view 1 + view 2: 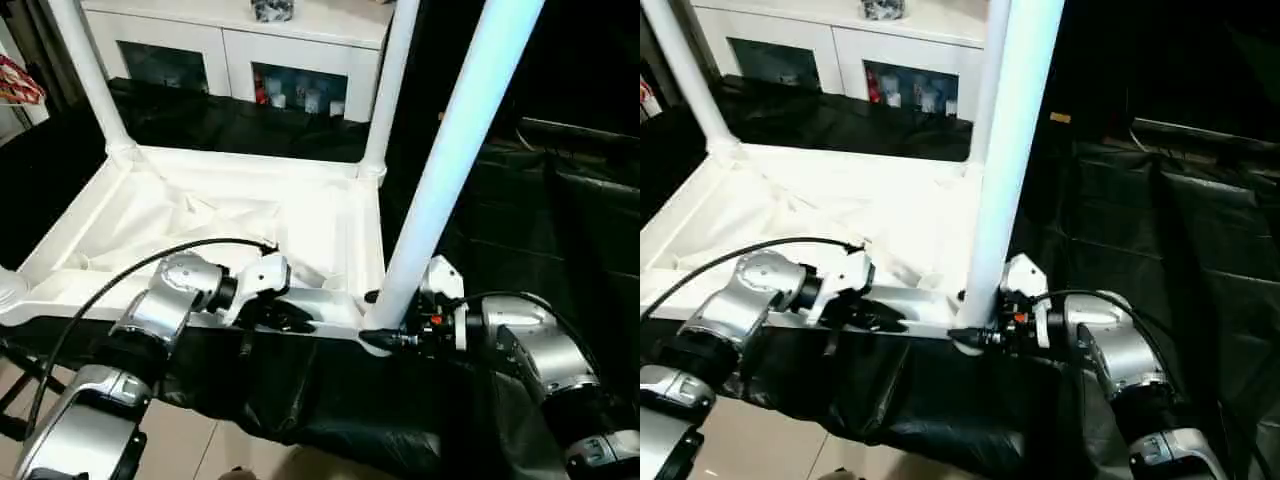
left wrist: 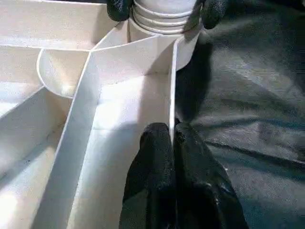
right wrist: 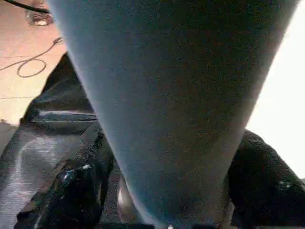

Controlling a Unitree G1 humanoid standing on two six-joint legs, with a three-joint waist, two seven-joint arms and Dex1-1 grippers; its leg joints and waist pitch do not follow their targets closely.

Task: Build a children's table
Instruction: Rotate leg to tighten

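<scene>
The children's table top (image 1: 200, 215) lies upside down on black cloth, ribbed underside up. Two white legs (image 1: 90, 70) (image 1: 390, 80) stand in its far corner sockets. A third leg (image 1: 450, 170) stands upright in the near right socket. My right gripper (image 1: 385, 325) holds this leg at its base, one black finger (image 3: 76, 191) on each side. My left gripper (image 2: 172, 143) is shut on the thin near rim wall (image 2: 170, 86) of the top, a short way left of that socket. The near left corner socket (image 1: 10, 290) has a leg in it.
A white cabinet (image 1: 300, 40) with glass doors stands behind the table. Black cloth (image 1: 520, 220) covers the surface under and to the right of the top and hangs over the front edge. Tiled floor (image 1: 200, 440) shows below.
</scene>
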